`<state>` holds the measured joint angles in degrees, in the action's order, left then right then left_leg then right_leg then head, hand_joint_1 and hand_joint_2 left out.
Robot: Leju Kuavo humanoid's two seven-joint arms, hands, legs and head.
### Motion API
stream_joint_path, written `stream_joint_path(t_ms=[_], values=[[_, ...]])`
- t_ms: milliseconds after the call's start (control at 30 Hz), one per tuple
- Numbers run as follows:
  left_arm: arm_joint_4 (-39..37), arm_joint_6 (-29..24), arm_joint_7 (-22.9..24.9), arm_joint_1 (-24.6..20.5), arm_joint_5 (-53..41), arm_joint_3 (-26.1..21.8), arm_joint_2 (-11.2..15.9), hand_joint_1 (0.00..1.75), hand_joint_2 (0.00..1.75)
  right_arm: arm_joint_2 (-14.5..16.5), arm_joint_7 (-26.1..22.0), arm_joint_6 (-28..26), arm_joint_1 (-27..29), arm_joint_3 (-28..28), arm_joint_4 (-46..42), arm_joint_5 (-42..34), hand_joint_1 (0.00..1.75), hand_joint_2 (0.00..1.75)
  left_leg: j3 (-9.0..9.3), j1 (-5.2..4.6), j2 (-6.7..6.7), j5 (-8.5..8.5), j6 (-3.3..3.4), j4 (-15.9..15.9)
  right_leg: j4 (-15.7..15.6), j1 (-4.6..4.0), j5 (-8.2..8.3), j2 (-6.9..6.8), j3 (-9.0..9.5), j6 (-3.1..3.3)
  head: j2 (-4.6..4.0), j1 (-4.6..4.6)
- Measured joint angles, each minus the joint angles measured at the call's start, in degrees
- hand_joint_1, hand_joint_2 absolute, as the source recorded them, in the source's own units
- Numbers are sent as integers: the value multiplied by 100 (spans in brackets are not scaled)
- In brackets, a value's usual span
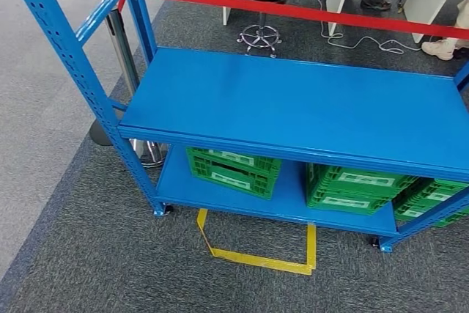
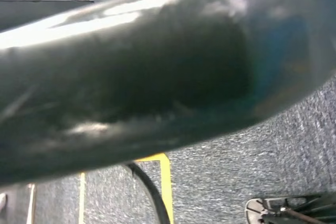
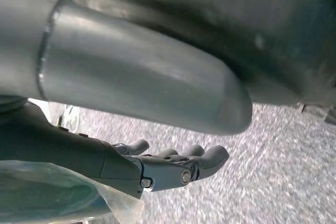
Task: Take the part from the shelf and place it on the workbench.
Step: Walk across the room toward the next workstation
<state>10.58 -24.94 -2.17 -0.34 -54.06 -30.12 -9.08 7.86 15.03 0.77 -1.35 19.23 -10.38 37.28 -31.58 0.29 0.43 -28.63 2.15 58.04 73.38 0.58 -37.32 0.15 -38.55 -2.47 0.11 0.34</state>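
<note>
Two stacks of green slotted plastic crates (image 1: 235, 170) sit on the blue steel shelf's (image 1: 287, 104) lower deck above yellow floor tape (image 1: 260, 258) on grey carpet; the part's whereabouts I cannot tell; the right hand (image 3: 166, 166) hangs, fingers extended, holding nothing; the left hand's fingers cannot be made out.

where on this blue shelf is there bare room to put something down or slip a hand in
The whole top board of the blue shelf is bare, from the left upright to the right edge of the head view. On the lower board, a gap lies between the left green stack and the right green stack. The right end is crowded with crates.
</note>
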Motion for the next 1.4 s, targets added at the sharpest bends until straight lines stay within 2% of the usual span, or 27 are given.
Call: stream_joint_path(t_ms=[33,67,100,133,167,200,300,333,400,467,500,533,567,633,667,733,833,900,967,1000,1033,1067,1133,1167,1233,1333,1400], values=[[0,-7,-12,1,27,-28,-4,0,0,-11,9,-18,-11,-28,0,50,0,0,21,0,-1,-16,1,1,-17,0,109,-1,-26,-1,0,1],[0,-2,-5,5,46,-52,-11,0,0,-19,13,-50,-21,-56,-1,99,0,0,53,0,-6,-36,-6,1,-254,1,317,-3,60,4,0,2],[0,27,40,8,55,-74,-19,0,0,-24,4,-94,-32,-86,-2,133,0,0,91,1,-11,-61,-21,2,-632,1,559,-9,217,17,0,2],[-1,74,116,12,45,-95,-26,0,0,-25,-13,-135,-44,-109,-3,150,0,0,119,-11,-14,-89,-46,10,-988,-4,726,-17,384,32,0,3],[-2,131,208,15,27,-110,-31,0,0,-23,-33,-171,-60,-122,-4,149,0,0,134,-23,-16,-111,-75,19,-1264,-8,827,-21,521,56,0,1],[-3,185,296,17,8,-120,-32,0,0,-21,-53,-197,-76,-129,-4,138,0,0,137,-34,-15,-124,-103,26,-1410,-14,851,-22,597,80,0,-4],[-4,247,396,20,-17,-135,-31,0,0,-13,-71,-232,-100,-132,-5,114,0,0,147,-39,-15,-149,-174,33,-1469,-9,822,-13,647,165,0,-18],[-4,249,400,21,-23,-140,-29,0,0,-10,-71,-238,-103,-133,-6,113,0,0,125,-34,-18,-209,-203,111,-1486,0,820,-19,668,198,0,-33],[-4,252,403,26,-36,-149,-27,0,0,-5,-72,-244,-117,-133,-7,113,0,0,-94,-19,-21,-478,-262,603,-1510,16,810,-29,707,256,0,-65],[-4,255,405,35,-41,-154,-27,0,0,-5,-73,-244,-129,-133,-7,113,0,0,-486,-6,-22,-775,-296,1366,-1511,10,788,-29,724,291,0,-82],[-4,255,407,42,-41,-155,-27,0,0,-5,-73,-244,-128,-133,-7,113,0,0,-626,-4,-22,-811,-301,1610,-1510,8,778,-25,737,299,0,-83],[-4,256,409,50,-41,-155,-27,0,0,-6,-73,-243,-126,-133,-7,113,0,0,-672,-5,-22,-724,-296,1641,-1510,6,766,-17,755,301,0,-83],[-4,256,411,57,-41,-155,-27,0,0,-5,-73,-243,-125,-133,-7,113,0,0,-614,-6,-22,-529,-281,1447,-1510,5,753,-8,779,299,0,-83],[-4,257,415,64,-42,-156,-25,0,0,-2,-73,-243,-127,-133,-7,107,0,0,-325,-19,-26,-78,-218,713,-1510,-4,720,6,812,280,0,-82],[-4,260,420,61,-44,-156,-24,0,0,2,-75,-239,-132,-133,-7,87,0,0,-193,-30,-27,36,-186,386,-1505,-14,701,11,825,259,0,-81],[-4,265,433,53,-53,-157,-21,0,0,11,-72,-210,-143,-130,-7,6,0,0,-91,-51,-30,46,-146,118,-1507,-27,683,4,817,205,0,-78],[-1,201,369,66,-56,-162,-19,0,0,17,2,-136,-145,-124,-7,-47,0,0,-63,-25,-27,58,-87,23,-1474,-20,627,-9,796,120,0,-71],[2,133,253,65,-55,-167,-19,0,0,18,54,-126,-139,-124,-7,-8,0,0,-32,5,-21,75,-38,-32,-1059,-14,384,-8,586,71,1,-40],[2,90,136,52,-55,-174,-19,0,0,18,50,-152,-135,-124,-7,26,0,0,-28,4,-14,64,-12,-35,-308,-6,62,-9,200,35,1,-12],[2,82,95,48,-56,-180,-18,0,0,18,29,-179,-135,-124,-7,38,0,0,-23,3,-12,55,-8,-34,-28,0,-3,-10,41,20,0,-10],[2,82,68,45,-59,-186,-17,0,0,17,2,-212,-134,-124,-7,51,0,0,-11,5,-11,46,-8,-33,66,5,42,-11,-30,8,0,-9],[2,91,54,44,-64,-191,-16,0,0,17,-24,-248,-131,-124,-7,62,0,0,9,9,-15,32,-16,-32,-68,11,201,-13,13,1,0,-8],[2,121,59,52,-80,-197,-17,0,0,16,-60,-294,-127,-124,-7,79,0,0,60,18,-23,-7,-58,-24,-777,23,625,-20,330,-2,0,-5],[2,134,68,57,-91,-198,-15,0,0,19,-65,-304,-127,-124,-6,86,0,0,72,9,-27,-33,-93,-3,-1131,23,750,-21,500,7,0,-2],[2,147,85,62,-107,-205,-11,0,0,25,-60,-307,-134,-124,-5,97,0,0,70,-13,-25,-58,-159,23,-1447,16,791,-13,660,60,0,-13],[3,146,90,62,-92,-246,-6,0,0,27,-117,-339,-117,-122,-5,98,0,0,59,-8,-24,-94,-230,60,-1473,13,785,-7,685,168,0,-31],[4,131,90,61,-65,-287,-11,0,0,27,-197,-407,-109,-114,-6,68,0,0,-86,3,-26,-308,-282,408,-1488,26,782,-14,711,226,0,-54]])
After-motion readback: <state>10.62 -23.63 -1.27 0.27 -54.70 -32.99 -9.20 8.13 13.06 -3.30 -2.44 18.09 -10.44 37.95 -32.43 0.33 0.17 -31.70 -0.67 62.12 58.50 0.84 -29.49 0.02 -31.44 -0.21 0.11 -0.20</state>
